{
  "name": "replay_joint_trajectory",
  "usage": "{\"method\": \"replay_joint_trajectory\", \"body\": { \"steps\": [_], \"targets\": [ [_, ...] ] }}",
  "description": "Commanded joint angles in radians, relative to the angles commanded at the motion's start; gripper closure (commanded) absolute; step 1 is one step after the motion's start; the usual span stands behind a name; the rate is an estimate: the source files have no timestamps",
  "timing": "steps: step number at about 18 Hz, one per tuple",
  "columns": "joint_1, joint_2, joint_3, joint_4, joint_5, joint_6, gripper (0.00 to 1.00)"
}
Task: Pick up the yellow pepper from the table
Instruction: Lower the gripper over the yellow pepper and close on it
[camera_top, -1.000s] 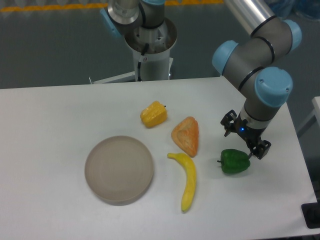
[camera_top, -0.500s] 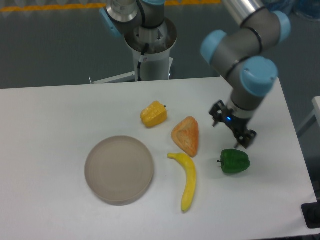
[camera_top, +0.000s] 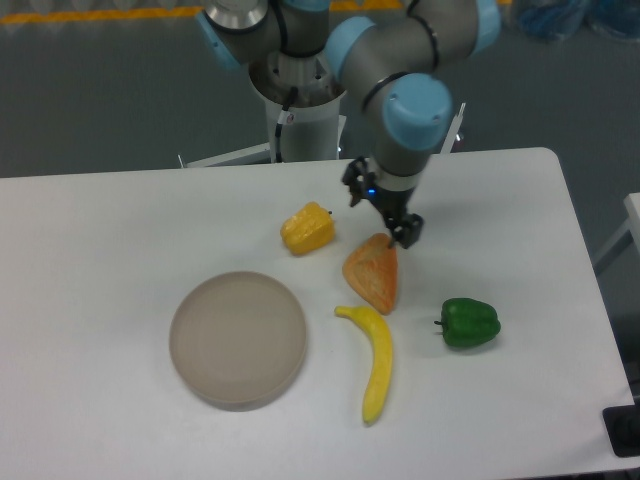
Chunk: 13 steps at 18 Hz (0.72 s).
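**Gripper above wedge, pepper on worktop**

White worktop (camera_top: 120, 230) w/ rounded corners, grey floor behind. Yellow pepper (camera_top: 307, 229) sits on it, untouched, just up-left of centre, stem toward the right. Gripper (camera_top: 381, 207) hangs to the pepper's right, over the top edge of the orange wedge (camera_top: 372, 272); fingers apart, nothing between them. Arm reaches in from the top, blue-capped joint above the gripper. Grey plate (camera_top: 238, 339) lies left-front of the pepper, apart from it. Long yellow banana-like item (camera_top: 374, 360) lies below the wedge, near its tip. Green pepper (camera_top: 469, 323) sits further right, well apart from the yellow one.
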Motion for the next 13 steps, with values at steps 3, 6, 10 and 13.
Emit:
{"method": "replay_joint_trajectory", "body": {
  "steps": [3, 6, 10, 13],
  "targets": [
    [-0.023, 0.017, -0.060, 0.055, 0.003, -0.008, 0.00],
    [-0.043, 0.037, -0.094, 0.057, 0.006, -0.032, 0.00],
    [-0.065, 0.035, -0.127, 0.089, 0.008, -0.065, 0.00],
    [-0.083, 0.029, -0.149, 0.129, 0.009, -0.077, 0.00]
  ]
}}
